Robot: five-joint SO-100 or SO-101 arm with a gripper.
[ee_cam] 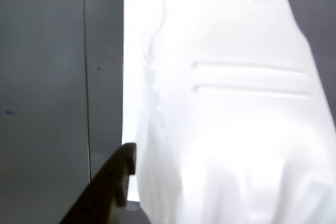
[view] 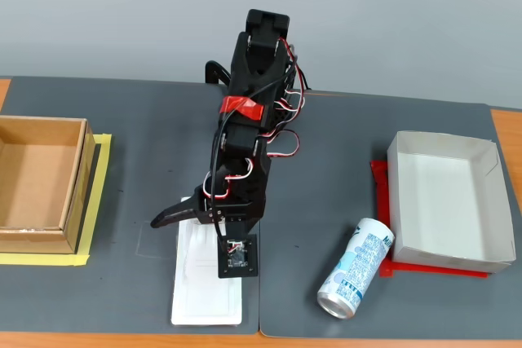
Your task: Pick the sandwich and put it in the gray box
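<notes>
Counts: one sandwich [view: 205,289], one gray box [view: 445,199], one brown cardboard box [view: 39,182], one drink can [view: 356,268], one black arm [view: 249,132] with one tool [view: 186,216].

Sandwich lies flat on the dark gray desk [view: 139,132] near the front edge in the fixed view, long side running front to back, its far end under the arm's lower part. Tool sits low over that far end; one dark finger [view: 170,215] sticks out to the left, well away from the arm body, so it reads as spread wide, not closed on the package. Wrist view: white package [ee_cam: 231,114] fills most of the frame, overexposed, two parallel moulded ridges across it, dark fingertip [ee_cam: 113,182] at its left edge.

Gray box stands at right on a red mat [view: 382,193]. Brown box at left sits inside yellow tape [view: 98,193]. Can lies on its side between sandwich and gray box, just beside the mat; white with blue print, text too small to read. No readable label on the sandwich.
</notes>
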